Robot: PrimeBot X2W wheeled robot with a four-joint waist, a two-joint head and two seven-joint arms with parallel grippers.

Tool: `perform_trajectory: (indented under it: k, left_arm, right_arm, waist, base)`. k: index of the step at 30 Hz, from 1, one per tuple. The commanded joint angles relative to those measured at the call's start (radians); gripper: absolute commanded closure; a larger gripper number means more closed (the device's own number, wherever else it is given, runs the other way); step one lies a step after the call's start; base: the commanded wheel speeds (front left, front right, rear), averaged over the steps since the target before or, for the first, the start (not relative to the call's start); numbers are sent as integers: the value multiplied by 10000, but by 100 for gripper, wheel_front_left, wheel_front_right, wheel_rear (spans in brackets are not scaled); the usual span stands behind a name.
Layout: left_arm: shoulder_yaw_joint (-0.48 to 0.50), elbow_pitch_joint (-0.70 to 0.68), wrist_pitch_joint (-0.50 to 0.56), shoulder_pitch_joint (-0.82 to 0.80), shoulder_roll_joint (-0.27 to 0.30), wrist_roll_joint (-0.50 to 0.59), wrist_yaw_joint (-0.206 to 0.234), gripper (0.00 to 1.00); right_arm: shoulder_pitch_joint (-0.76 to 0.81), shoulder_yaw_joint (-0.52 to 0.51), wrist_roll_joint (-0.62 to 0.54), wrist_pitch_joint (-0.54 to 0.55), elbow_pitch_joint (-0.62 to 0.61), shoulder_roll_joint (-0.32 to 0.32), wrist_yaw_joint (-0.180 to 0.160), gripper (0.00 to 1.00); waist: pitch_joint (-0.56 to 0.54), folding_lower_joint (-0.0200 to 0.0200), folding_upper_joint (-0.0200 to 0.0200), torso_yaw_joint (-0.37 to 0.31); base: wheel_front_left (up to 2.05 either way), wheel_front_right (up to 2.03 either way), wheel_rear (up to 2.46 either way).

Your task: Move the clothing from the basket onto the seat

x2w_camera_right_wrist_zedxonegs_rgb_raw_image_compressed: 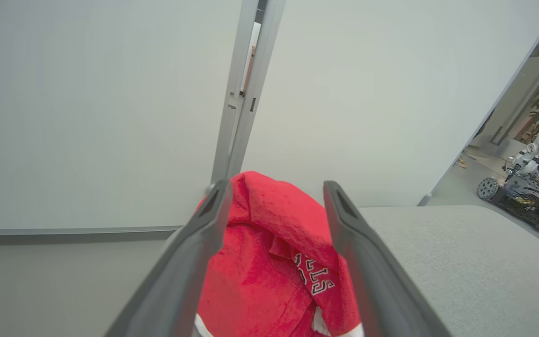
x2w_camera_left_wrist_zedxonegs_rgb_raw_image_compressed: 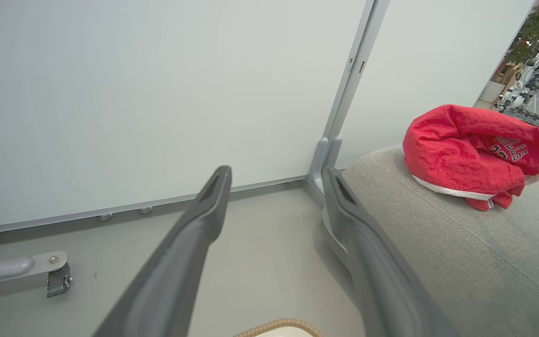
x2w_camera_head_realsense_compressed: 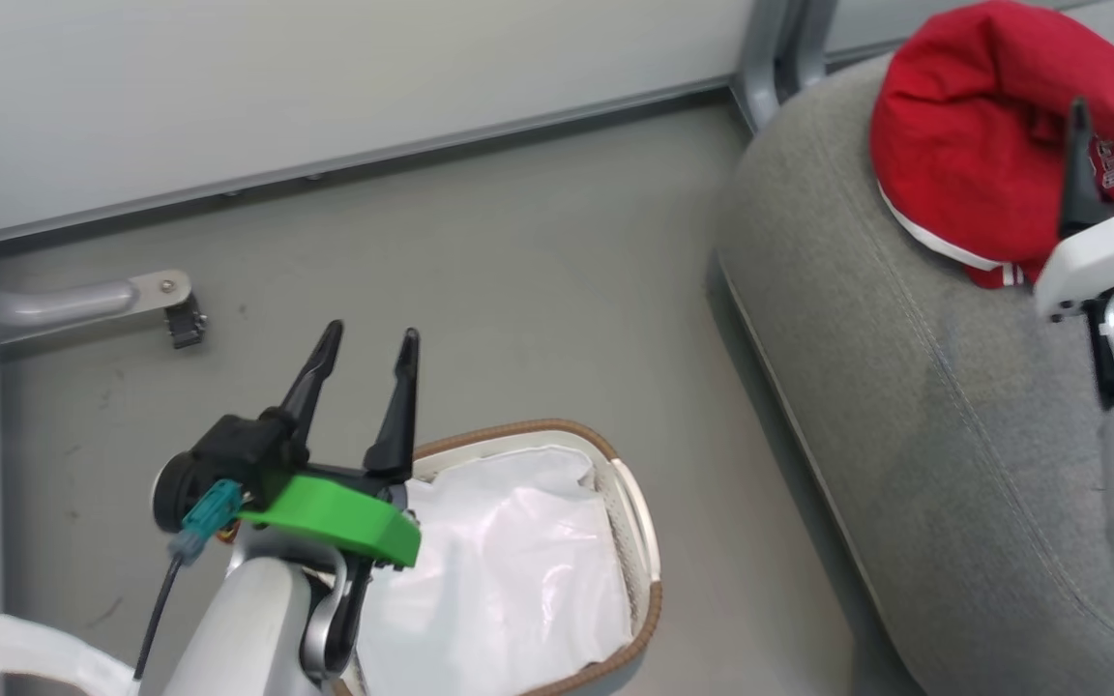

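Clothing (x2w_camera_head_realsense_compressed: 982, 135) laid on the seat (x2w_camera_head_realsense_compressed: 905, 387)
Right gripper (x2w_camera_right_wrist_zedxonegs_rgb_raw_image_compressed: 275, 185) is spread wide so it rests unheld; left gripper (x2w_camera_head_realsense_compressed: 370, 331) is held open, empty.

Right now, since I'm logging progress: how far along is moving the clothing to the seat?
Done: the clothing lies on the seat; the basket shows its white liner, no red. In hand: nothing; the right gripper is open astride the clothing, the left gripper open by the basket. Left: likely only withdrawing.
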Motion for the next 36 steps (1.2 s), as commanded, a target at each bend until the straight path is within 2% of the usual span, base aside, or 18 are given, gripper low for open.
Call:
perform_trajectory:
  k: [1, 8, 14, 21, 29, 36]
  left_arm:
    - [251, -30, 11, 331, -15, 65, 45, 0]
    - [1881, -388, 11, 1303, -188, 364, 191, 0]
    - [2950, -599, 11, 2235, -353, 577, 201, 0]
    - [3337, -500, 11, 3030, -524, 706, 53, 0]
    - [3182, -337, 11, 3463, -603, 861, -74, 0]
    - [3149, -261, 9, 3477, -617, 774, -105, 0]
  right_arm:
    - [350, 193, 180, -48, -117, 170, -7, 0]
    - [1327, 1425, 1029, -48, -791, 953, -9, 0]
    - [2467, 1975, 1823, -48, -1421, 1353, -9, 0]
    - [4094, 2557, 3387, -48, -2149, 1375, -7, 0]
    - [5639, 2624, 3802, -49, -2757, 1385, -7, 0]
    - [6023, 2769, 3697, -49, -2785, 1382, -7, 0]
  waist:
    - [-681, 0, 0, 730]
    - [-1103, 0, 0, 1484]
    - [-1322, 0, 0, 1952]
    - [-1658, 0, 0, 2372]
    - [-1905, 0, 0, 2557]
    - [-1937, 0, 0, 2465]
  base:
    - [0, 0, 0]
    - [0, 0, 0]
    - [0, 0, 0]
    - [0, 0, 0]
    - [0, 0, 0]
    - [0, 0, 0]
